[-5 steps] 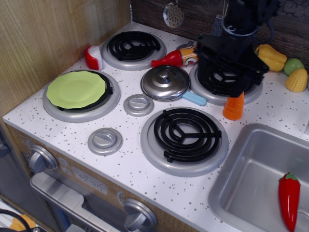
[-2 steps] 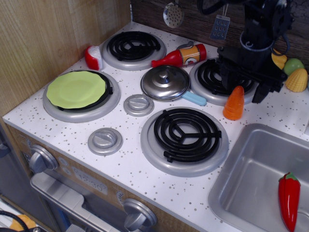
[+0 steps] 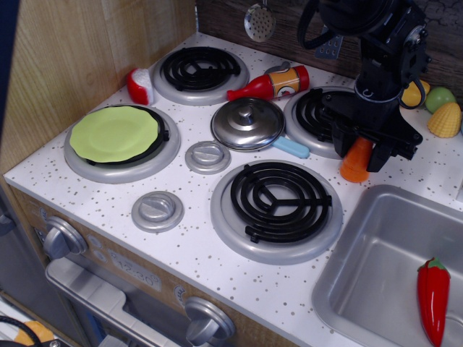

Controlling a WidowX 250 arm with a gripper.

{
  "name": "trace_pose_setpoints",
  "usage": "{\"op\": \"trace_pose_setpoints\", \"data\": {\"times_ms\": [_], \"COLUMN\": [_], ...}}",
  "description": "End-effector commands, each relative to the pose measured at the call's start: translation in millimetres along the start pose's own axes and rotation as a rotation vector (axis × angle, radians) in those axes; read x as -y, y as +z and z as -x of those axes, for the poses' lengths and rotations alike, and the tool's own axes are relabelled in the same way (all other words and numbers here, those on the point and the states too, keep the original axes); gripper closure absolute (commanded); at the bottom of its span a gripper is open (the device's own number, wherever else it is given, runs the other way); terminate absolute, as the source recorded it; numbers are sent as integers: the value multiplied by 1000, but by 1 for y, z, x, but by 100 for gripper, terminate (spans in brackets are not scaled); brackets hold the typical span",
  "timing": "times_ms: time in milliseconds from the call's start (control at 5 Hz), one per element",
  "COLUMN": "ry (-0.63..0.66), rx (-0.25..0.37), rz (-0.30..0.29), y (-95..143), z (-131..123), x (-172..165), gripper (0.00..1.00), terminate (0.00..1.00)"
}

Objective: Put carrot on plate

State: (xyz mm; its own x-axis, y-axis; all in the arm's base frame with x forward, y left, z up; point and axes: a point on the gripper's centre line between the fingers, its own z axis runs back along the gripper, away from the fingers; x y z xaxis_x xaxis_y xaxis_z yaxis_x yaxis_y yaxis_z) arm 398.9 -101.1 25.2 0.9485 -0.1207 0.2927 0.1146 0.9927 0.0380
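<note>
The orange carrot (image 3: 354,166) stands on the speckled counter between the back right burner (image 3: 312,116) and the sink (image 3: 391,260). My black gripper (image 3: 359,150) has come down over it, with one finger on each side of its upper part, and the jaws look open around it. The carrot's tip is hidden by the gripper. The lime-green plate (image 3: 113,133) lies on the front left burner, far left of the gripper, with nothing on it.
A steel pot lid (image 3: 247,123) with a blue handle sits mid-counter. A ketchup bottle (image 3: 269,84) lies behind it. Yellow and green toys (image 3: 443,116) are at the back right. A red chili pepper (image 3: 432,298) lies in the sink. A wooden wall stands on the left.
The gripper moved right off the back right burner, then dropped down over the carrot so that its fingers now straddle it. The carrot has shifted slightly.
</note>
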Motion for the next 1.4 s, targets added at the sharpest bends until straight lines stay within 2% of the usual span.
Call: {"op": "trace_pose_setpoints", "data": {"times_ms": [0,200,400,600,800,1000,1200], "ry": [7,38,67,86,68,56,69], "rx": [28,-30,-62,-98,-100,-77,-47], "rz": [-25,-123,-249,-334,-396,-424,-416], "y": [25,55,77,95,103,98,78], "z": [-16,-8,9,29,50,72,92], "x": [-7,-26,-62,-107,-153,-200,-235], "gripper": [100,100,100,100,100,100,100], "terminate": [0,0,0,0,0,0,0]}}
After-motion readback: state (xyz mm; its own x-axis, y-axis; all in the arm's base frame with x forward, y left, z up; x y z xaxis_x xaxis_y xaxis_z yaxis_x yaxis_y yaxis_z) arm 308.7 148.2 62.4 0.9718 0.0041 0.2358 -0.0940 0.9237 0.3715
